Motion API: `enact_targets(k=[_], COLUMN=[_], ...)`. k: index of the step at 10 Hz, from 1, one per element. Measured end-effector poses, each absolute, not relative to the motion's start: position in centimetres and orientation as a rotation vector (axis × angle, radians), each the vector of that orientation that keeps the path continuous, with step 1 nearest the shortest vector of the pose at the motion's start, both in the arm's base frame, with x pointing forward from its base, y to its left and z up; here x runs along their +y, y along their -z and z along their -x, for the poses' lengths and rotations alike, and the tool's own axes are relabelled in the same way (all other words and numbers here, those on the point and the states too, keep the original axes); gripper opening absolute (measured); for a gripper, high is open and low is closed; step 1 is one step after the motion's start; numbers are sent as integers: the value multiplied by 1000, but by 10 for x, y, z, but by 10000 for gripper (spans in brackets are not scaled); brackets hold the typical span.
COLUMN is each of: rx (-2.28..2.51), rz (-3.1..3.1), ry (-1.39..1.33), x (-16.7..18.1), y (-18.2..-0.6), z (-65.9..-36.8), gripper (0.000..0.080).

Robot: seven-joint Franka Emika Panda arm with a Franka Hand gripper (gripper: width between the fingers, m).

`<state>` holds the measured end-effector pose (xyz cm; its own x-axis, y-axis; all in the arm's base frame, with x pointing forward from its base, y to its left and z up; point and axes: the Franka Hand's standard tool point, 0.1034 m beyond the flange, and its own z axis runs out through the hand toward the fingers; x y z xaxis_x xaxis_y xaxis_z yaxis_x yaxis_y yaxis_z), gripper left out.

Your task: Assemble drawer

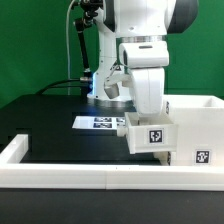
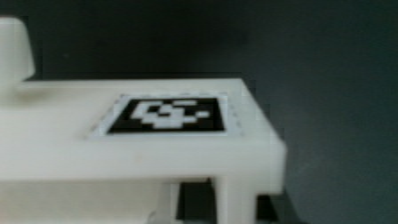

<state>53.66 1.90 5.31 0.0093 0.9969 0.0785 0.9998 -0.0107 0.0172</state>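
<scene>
A small white drawer tray (image 1: 150, 137) with a black-and-white tag on its face hangs just above the black table, against the exterior view's left side of the tall white housing (image 1: 197, 128). The housing carries a tag low on its front. My gripper (image 1: 134, 116) comes down onto the tray from above. In the wrist view, the tray (image 2: 125, 160) fills the left and lower part of the frame with its tag facing up. A thin white wall of the tray stands between my two dark fingers (image 2: 210, 205). My gripper (image 2: 237, 206) is shut on that wall. The second tray is shut in the housing below the first.
The marker board (image 1: 98, 122) lies flat on the table behind the tray. A low white border wall (image 1: 60, 172) runs along the front of the table and up the exterior view's left side. A lamp stand and cables stand at the back.
</scene>
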Motion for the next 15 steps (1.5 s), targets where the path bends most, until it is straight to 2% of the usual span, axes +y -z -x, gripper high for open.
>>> enact_targets(k=[6, 7, 8, 9, 10, 11, 13, 15], rx=[-2222, -2223, -2224, -2223, -2222, -2223, -2213, -2210], rz=[2176, 2174, 2172, 2168, 2168, 2170, 2194, 2204], ry=[97, 97, 95, 90, 89, 91, 93, 74], x=[19, 19, 19, 20, 20, 20, 19, 20], y=[-53, -53, -52, -52, -52, -53, -63, -80], z=[-537, -537, -536, -536, -536, -536, -539, -544], gripper=[44, 224, 358, 358, 542, 619, 643, 649])
